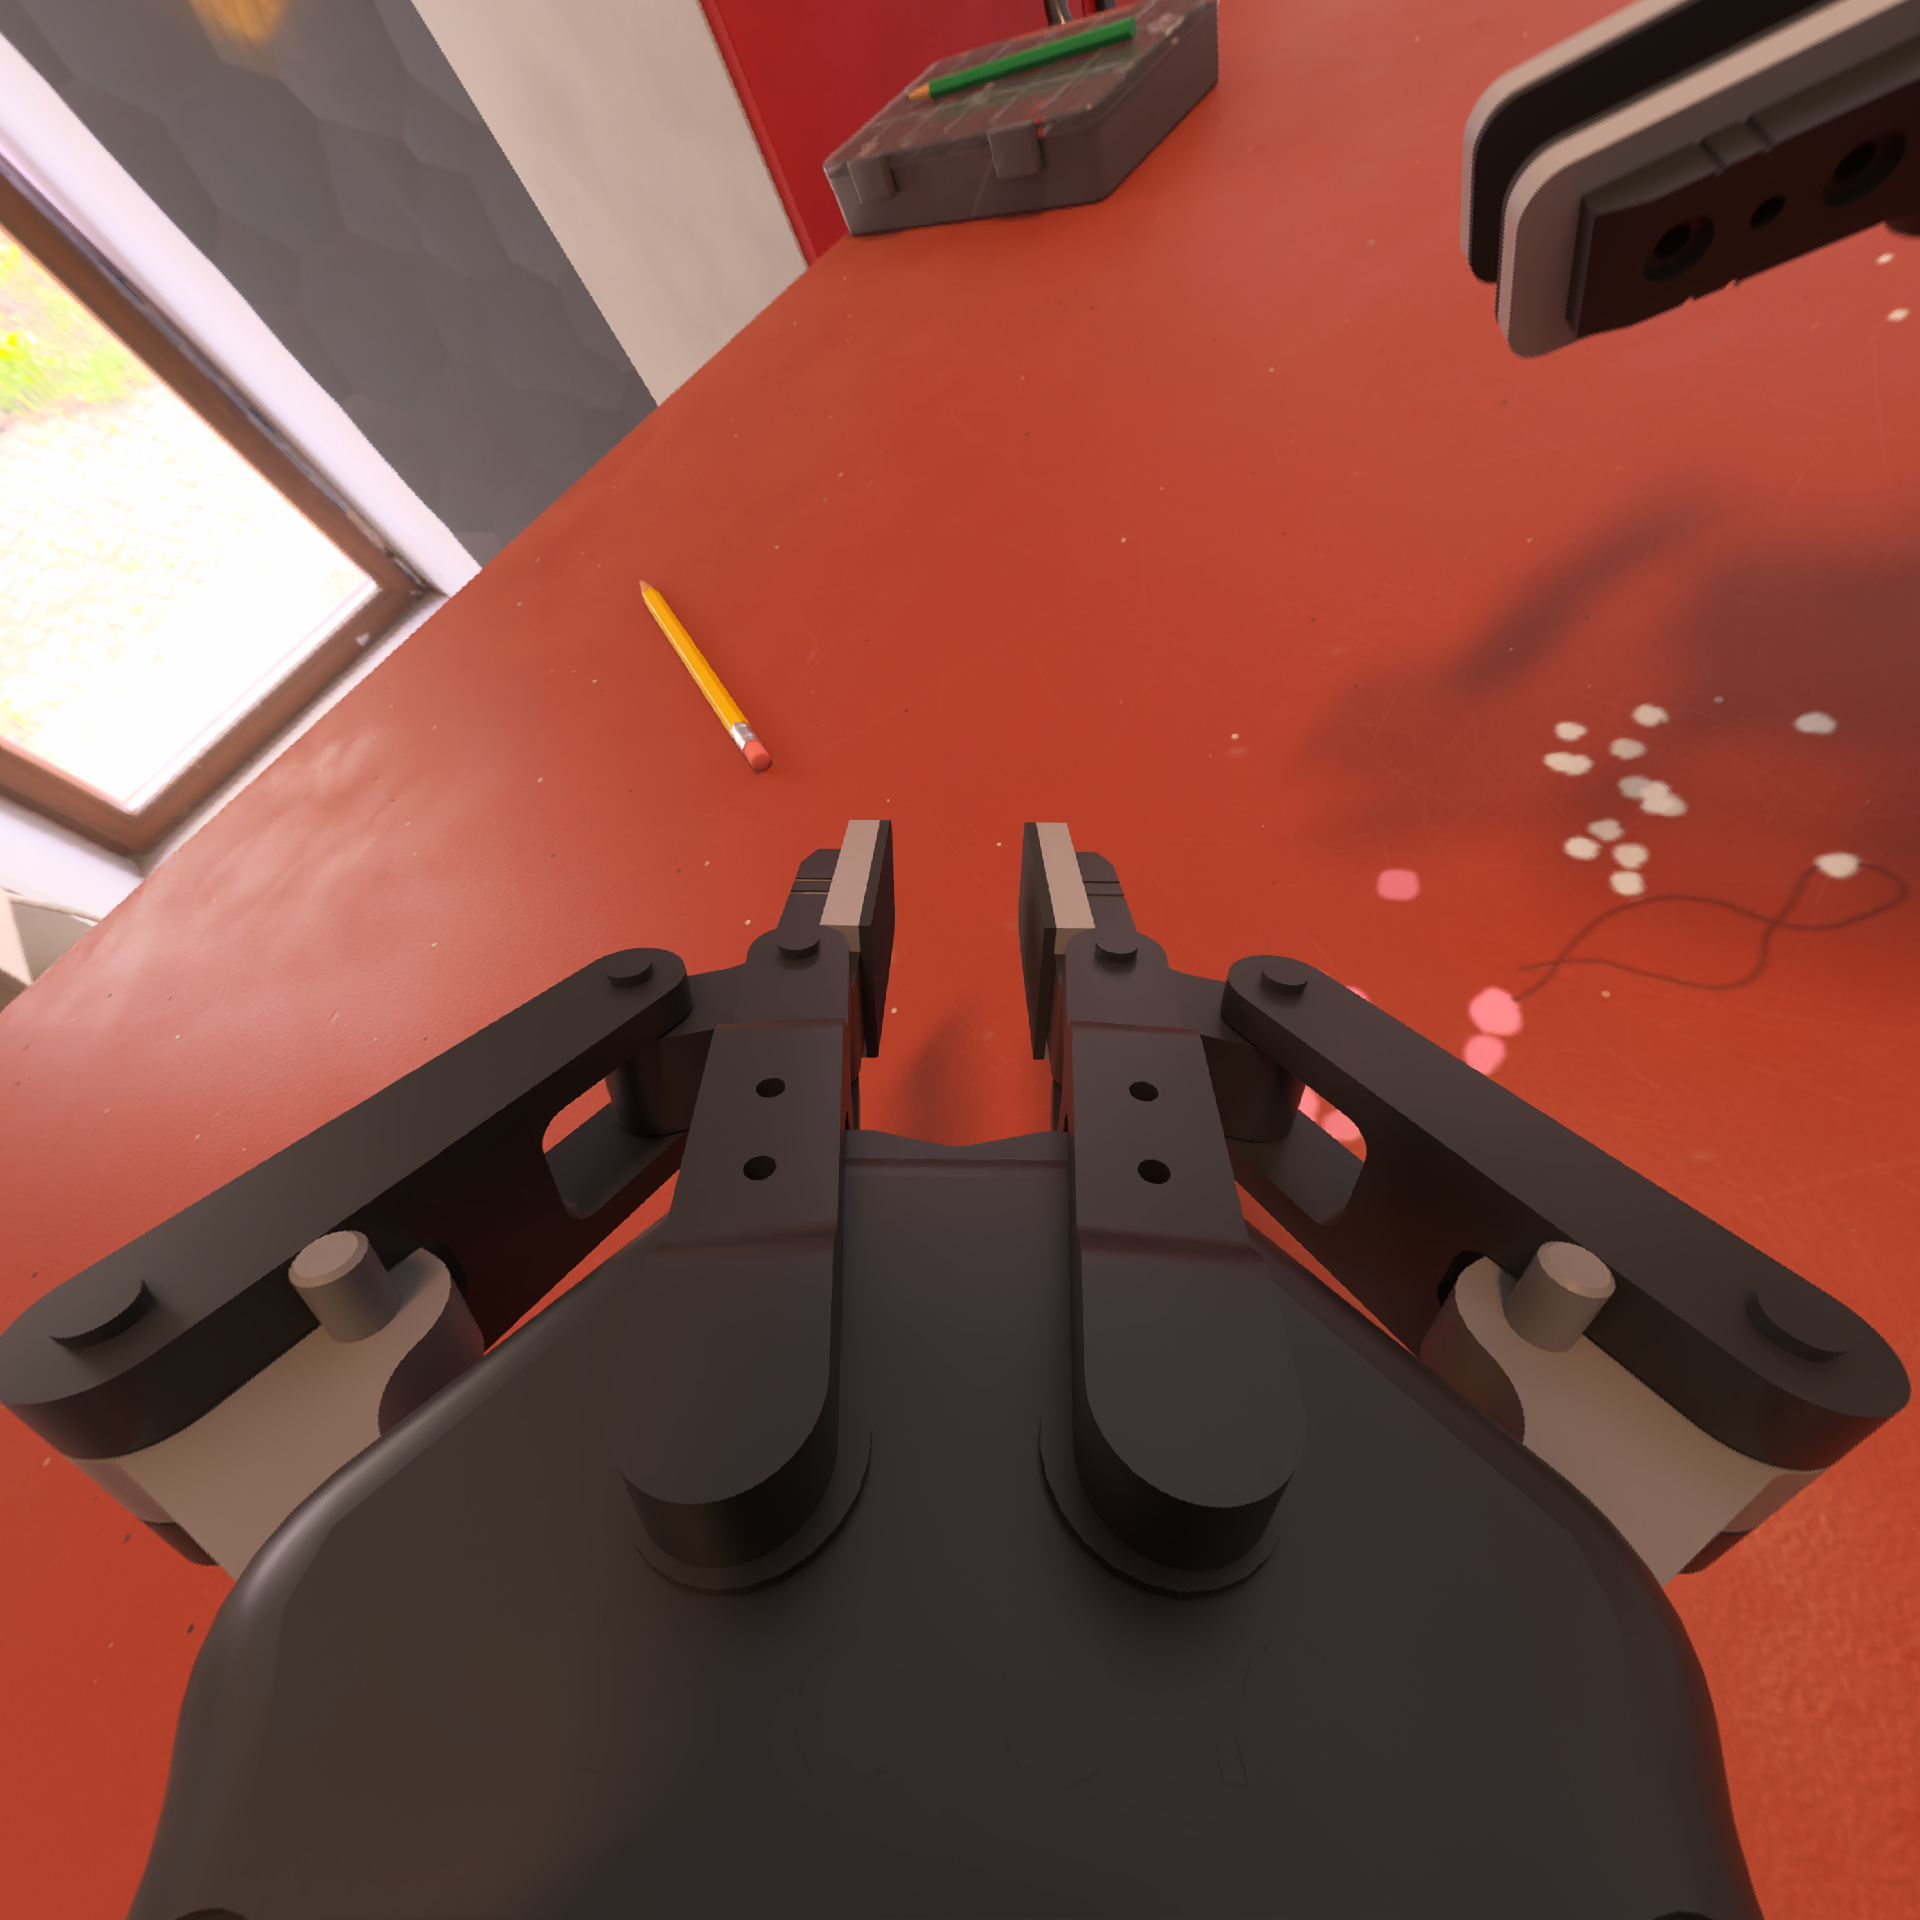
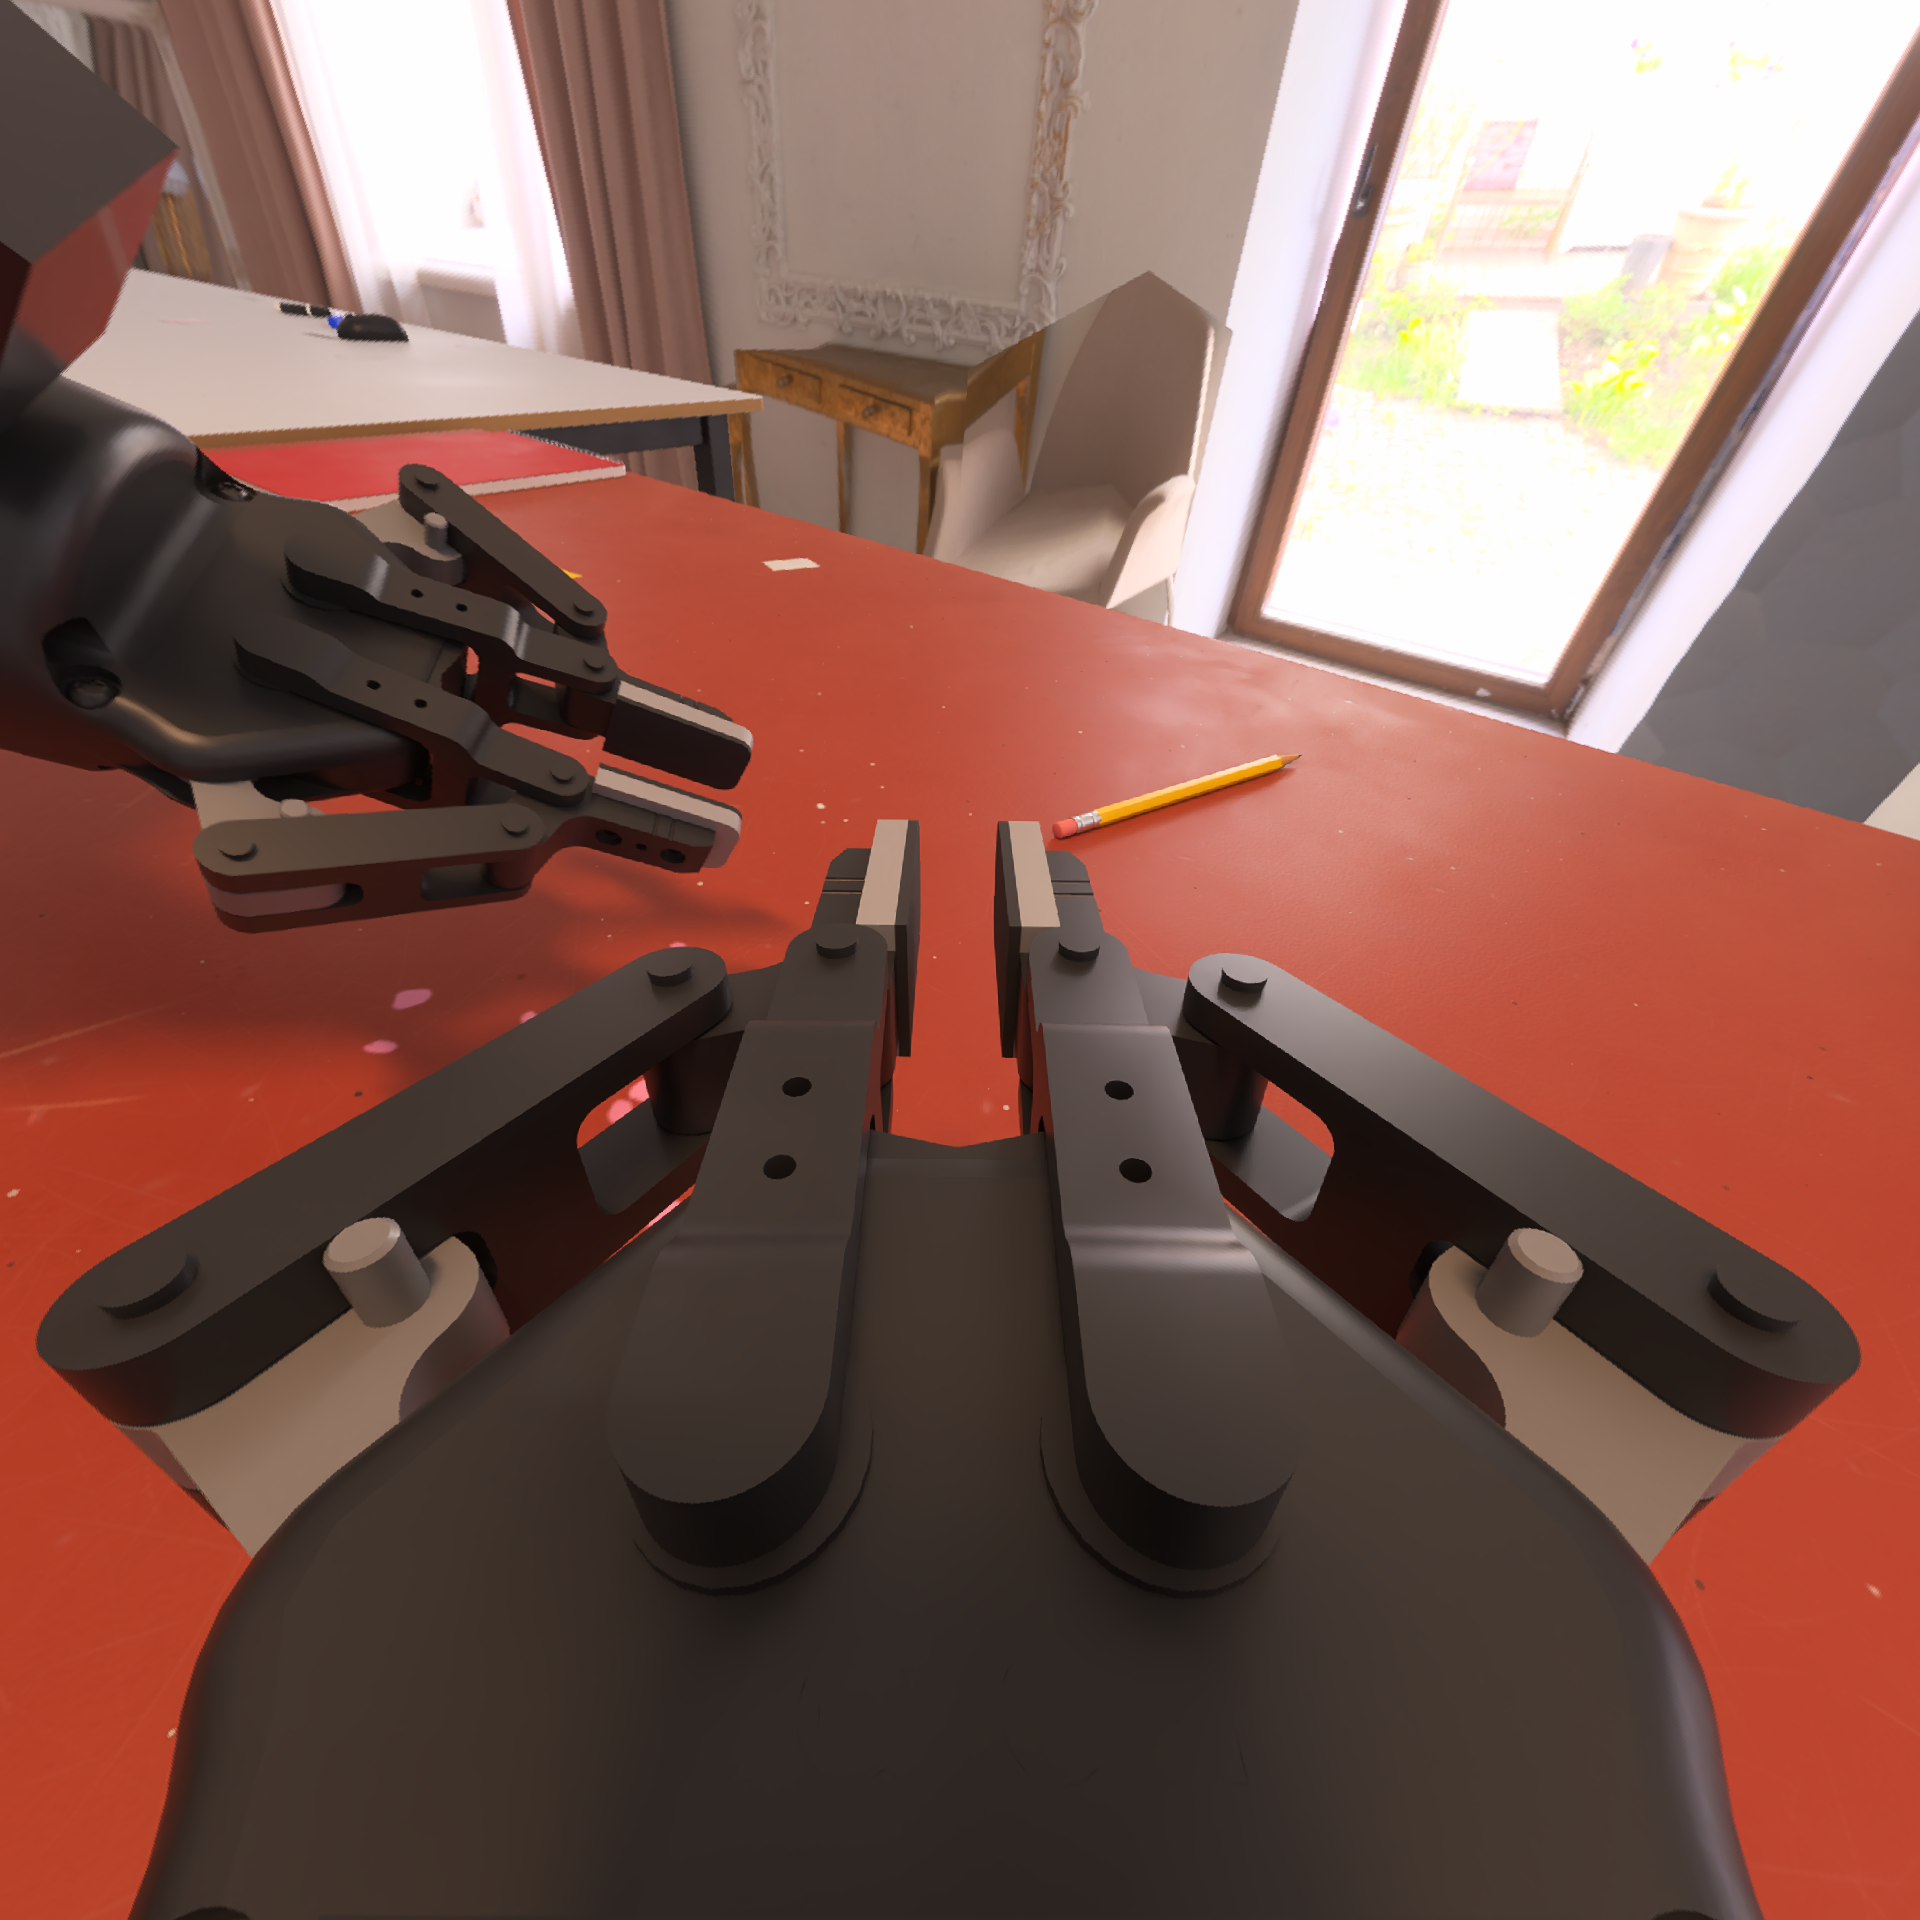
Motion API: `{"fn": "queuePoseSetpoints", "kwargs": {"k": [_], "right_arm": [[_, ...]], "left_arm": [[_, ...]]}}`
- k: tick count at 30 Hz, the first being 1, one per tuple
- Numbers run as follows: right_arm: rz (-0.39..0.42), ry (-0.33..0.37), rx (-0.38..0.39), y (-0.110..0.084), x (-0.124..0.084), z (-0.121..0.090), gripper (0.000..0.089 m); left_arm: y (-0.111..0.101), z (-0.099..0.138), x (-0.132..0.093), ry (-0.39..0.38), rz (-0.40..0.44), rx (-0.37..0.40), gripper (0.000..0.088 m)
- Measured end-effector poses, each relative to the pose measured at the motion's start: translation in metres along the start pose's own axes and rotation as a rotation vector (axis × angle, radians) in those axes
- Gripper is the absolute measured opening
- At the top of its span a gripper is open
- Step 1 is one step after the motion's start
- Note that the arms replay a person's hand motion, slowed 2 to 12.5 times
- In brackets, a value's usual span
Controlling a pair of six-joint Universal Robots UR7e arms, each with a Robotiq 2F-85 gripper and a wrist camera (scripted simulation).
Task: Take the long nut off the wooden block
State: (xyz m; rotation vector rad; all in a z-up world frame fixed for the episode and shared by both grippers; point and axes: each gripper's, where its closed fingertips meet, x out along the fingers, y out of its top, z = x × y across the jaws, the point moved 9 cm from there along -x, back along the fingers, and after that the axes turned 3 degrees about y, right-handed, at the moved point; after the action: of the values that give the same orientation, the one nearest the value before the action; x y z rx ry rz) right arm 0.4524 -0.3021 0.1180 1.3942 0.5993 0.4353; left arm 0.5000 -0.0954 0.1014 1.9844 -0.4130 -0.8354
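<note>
Left gripper [image 1: 957, 831] and right gripper [image 2: 957, 828]: fingers slightly apart, both empty, above the red table [image 1: 1091, 499]. Long nut and wooden block not visible in either view. Risk: grippers near each other, could collide; yellow pencil [image 1: 701, 672] may get knocked.

A home's room: curtains [image 2: 613, 156], armchair [image 2: 1101, 488], gilt console table [image 2: 883, 384], garden window [image 2: 1538, 343].

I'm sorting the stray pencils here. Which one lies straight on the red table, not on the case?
The yellow pencil with the pink eraser lies bare on the table. The green pencil rests on top of the grey case.
</note>
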Motion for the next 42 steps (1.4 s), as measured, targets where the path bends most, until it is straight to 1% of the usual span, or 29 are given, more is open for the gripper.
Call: {"fn": "queuePoseSetpoints", "kwargs": {"k": [6, 11, 15, 21, 27, 31, 37, 42], "right_arm": [[0.020, -0.012, 0.032, -0.004, 0.000, 0.003, 0.0132], [0.020, -0.017, 0.047, -0.008, 0.001, 0.006, 0.0132], [0.011, -0.018, 0.055, -0.012, 0.002, 0.007, 0.0131], [-0.011, -0.005, 0.060, -0.017, 0.005, 0.007, 0.0130], [-0.019, 0.006, 0.051, -0.018, 0.006, 0.006, 0.0129], [-0.016, 0.009, 0.041, -0.017, 0.007, 0.005, 0.0127], [-0.017, 0.023, 0.037, -0.017, 0.009, 0.002, 0.0125], [-0.028, 0.027, 0.031, -0.017, 0.010, 0.001, 0.0124]], "left_arm": [[0.008, -0.009, -0.013, 0.024, 0.025, -0.030, 0.0231], [0.012, -0.019, -0.028, 0.070, 0.035, -0.055, 0.0245], [0.014, -0.028, -0.044, 0.114, 0.039, -0.089, 0.0259], [0.012, -0.042, -0.073, 0.168, 0.054, -0.160, 0.0263], [0.004, -0.061, -0.108, 0.238, 0.067, -0.232, 0.0263], [-0.005, -0.076, -0.132, 0.308, 0.065, -0.273, 0.0261], [-0.020, -0.100, -0.166, 0.418, 0.049, -0.334, 0.0251], [-0.035, -0.121, -0.187, 0.486, 0.025, -0.387, 0.0244]]}}
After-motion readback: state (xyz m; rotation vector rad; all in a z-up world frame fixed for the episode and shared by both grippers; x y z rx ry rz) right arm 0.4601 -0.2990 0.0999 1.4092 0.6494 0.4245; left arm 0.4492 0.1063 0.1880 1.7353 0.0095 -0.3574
